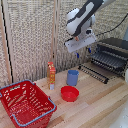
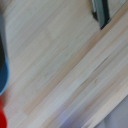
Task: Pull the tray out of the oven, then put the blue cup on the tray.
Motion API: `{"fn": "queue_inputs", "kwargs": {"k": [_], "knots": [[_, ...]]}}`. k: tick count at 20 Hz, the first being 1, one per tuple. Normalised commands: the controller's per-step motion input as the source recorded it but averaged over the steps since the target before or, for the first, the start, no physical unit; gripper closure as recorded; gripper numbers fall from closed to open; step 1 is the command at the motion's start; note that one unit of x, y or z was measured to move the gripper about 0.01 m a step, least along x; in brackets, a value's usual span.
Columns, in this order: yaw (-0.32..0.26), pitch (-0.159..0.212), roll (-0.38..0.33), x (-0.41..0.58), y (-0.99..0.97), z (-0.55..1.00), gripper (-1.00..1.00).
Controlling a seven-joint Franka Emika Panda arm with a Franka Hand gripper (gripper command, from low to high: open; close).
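**Arm hangs between the oven and the cup**

The oven (image 1: 112,55) stands at the exterior view's right with its door dropped open, and the tray (image 1: 109,61) of thin bars shows in the opening; whether it is fully drawn out cannot be told at this size. The gripper (image 1: 85,49) hovers in the air just to the left of the oven, well above the wooden table (image 1: 100,100). The blue cup (image 1: 72,77) stands upright on the table, below the fingers and a little toward the exterior view's left, just beside a red bowl (image 1: 69,93) and near an orange carton (image 1: 51,73). A red basket (image 1: 25,102) sits farther left.

So the coming move likely turns on a descent: the cup lies almost straight down from the fingers, its long axis vertical, while the tray lies to the side.

The wrist view shows mostly table, with a blue edge (image 2: 3,70), probably the cup. The fingers are wide open; they appear to hold nothing.
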Motion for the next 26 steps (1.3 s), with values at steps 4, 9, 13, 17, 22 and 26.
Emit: {"fn": "queue_inputs", "kwargs": {"k": [4,9,13,17,22,26], "knots": [[-0.228,-0.092,0.029,-0.139,0.46,-0.21,-1.00],[-0.203,-0.083,0.048,-0.220,0.48,-0.14,-1.00],[-0.160,-0.054,0.063,-0.403,0.42,-0.17,-1.00],[-0.122,-0.037,0.079,-0.547,0.29,-0.14,-1.00],[-0.045,-0.056,0.028,-0.627,0.00,-0.21,-1.00],[-0.001,-0.114,0.002,-0.104,-0.30,-0.33,-1.00]]}}
